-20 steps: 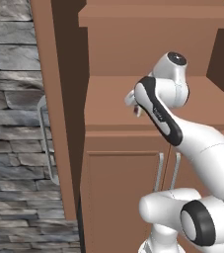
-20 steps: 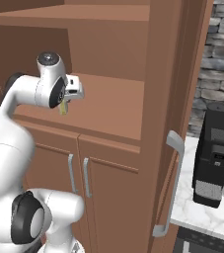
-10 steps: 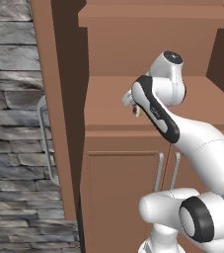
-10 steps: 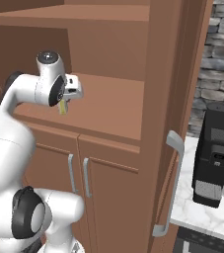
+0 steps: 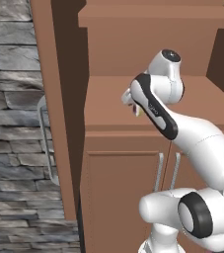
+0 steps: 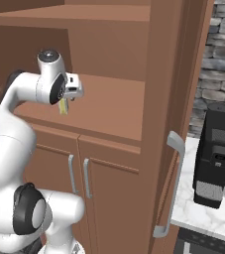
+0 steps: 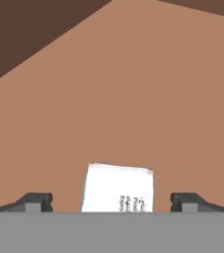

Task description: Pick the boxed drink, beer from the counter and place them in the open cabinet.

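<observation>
boxed drink (image 5: 136,109) appears in the left base view as a small pale sliver with a yellow edge, just right of centre, below the gripper (image 5: 133,106) on the shelf of the open cabinet (image 5: 113,106). the white arm rises from the lower right of the frame and bends toward the niche. two silver bar handles (image 5: 167,170) stand on the lower doors, lower centre-right. a stone wall (image 5: 10,123) fills the left edge.

right base view: the gripper (image 6: 67,101) sits in the upper left of the frame, with the boxed drink (image 6: 63,106) as a yellowish strip directly under it, on the shelf of the open cabinet (image 6: 114,106). a black coffee machine (image 6: 215,161) stands on the counter (image 6: 208,218) at the right edge.

hand view: the boxed drink (image 7: 118,189), white with small print, lies at bottom centre between the two dark fingertips (image 7: 34,201), which stand wide of it on either side with brown shelf visible in both gaps; whether they grip it cannot be told.
</observation>
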